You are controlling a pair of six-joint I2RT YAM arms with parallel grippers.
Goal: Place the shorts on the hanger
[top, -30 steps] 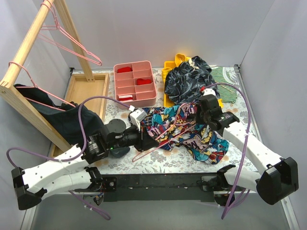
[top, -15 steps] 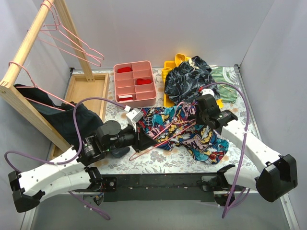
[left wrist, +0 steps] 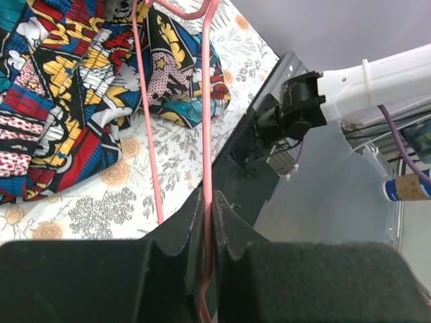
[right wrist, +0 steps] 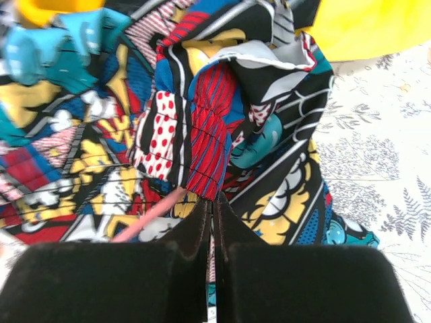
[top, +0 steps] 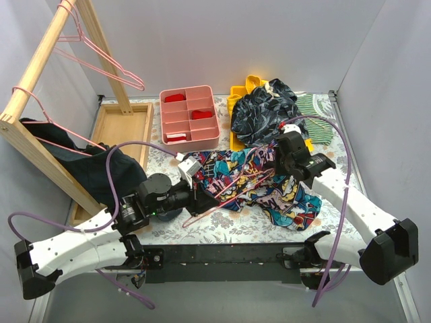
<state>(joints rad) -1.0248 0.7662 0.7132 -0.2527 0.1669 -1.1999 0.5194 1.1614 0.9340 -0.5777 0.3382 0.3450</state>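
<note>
Currently the shorts [top: 269,192] are spread in a crumpled heap on the floral tabletop [top: 229,229], near its middle, between the 2 arms. The right claw [right wrist: 210,205] is closed narrowly on a gathered fold of their red-striped waistband. The cloth is pinched right at the fingertips and is bunched up just beyond them in the right wrist view.

The hanger [left wrist: 207,134] is gripped by the left claw [left wrist: 209,205], whose jaws are pressed tight on 1 thin pink wire. From those fingertips the frame is carried outward and laid across the near-left part of the shorts, its far end reaching toward the right claw. A short piece of the pink wire is also seen just left of the right claw's fingertips, against the print.

Just beyond the shorts, a dark navy garment [top: 266,111] is heaped at the far side of the tabletop.
</note>
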